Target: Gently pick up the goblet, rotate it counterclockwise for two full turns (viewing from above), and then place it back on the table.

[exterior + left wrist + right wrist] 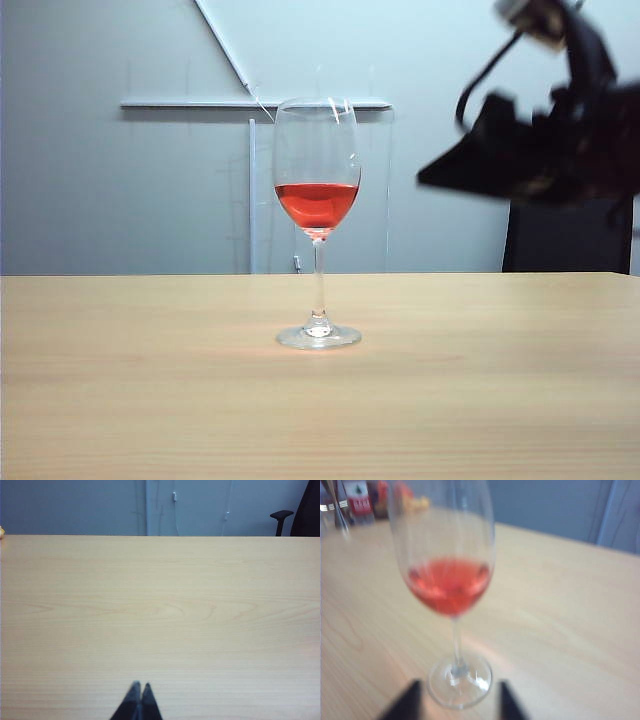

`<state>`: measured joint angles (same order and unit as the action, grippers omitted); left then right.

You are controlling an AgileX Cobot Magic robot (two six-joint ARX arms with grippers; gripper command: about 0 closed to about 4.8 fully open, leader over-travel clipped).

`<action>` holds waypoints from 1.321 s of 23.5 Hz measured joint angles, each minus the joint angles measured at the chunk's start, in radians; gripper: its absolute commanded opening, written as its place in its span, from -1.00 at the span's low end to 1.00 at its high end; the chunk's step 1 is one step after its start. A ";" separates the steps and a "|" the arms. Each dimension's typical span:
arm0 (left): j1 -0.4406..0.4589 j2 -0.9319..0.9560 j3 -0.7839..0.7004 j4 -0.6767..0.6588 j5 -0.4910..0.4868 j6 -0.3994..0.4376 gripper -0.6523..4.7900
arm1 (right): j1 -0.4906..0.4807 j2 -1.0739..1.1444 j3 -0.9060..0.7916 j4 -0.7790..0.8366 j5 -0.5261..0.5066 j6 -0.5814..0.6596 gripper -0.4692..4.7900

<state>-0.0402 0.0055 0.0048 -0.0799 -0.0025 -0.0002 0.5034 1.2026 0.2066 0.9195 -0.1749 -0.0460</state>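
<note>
A plain pale grey-blue wall [120, 190] fills the background, lit evenly. A thin white horizontal rail [200, 103] runs across it, met by a slanting white strip [222, 42] and a white vertical strip [252, 195]. A dark office chair with black armrest [281, 515] stands against it.

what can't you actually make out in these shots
- Right hand, exterior view: motion blur smears it into a dark shape up right of the goblet; finger spacing unreadable there.
- Right wrist view: the right hand's fingertips are blurred and cut by the frame edge, standing apart either side of the foot; contact cannot be told.
- Items beyond the table, right wrist view: too blurred to identify.
- Left hand, left wrist view: only the closed tips show; goblet outside the frame.
</note>
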 measured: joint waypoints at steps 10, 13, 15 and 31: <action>-0.001 0.000 0.000 0.000 0.000 0.000 -0.78 | 0.000 -0.258 0.001 -0.177 0.153 0.015 -0.85; -0.001 0.000 0.000 0.000 0.000 0.000 -0.78 | 0.000 -0.280 0.001 -0.204 0.212 0.015 -0.84; -0.001 0.000 0.000 0.000 0.000 0.000 -0.78 | 0.000 -0.281 0.000 -0.203 0.234 0.015 -0.84; -0.001 0.000 0.000 0.000 0.000 0.000 -0.78 | 0.000 -0.280 0.000 -0.230 0.248 0.015 -0.84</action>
<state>-0.0410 0.0055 0.0048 -0.0799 -0.0021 -0.0002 0.5034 0.9226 0.2066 0.6895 0.0727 -0.0307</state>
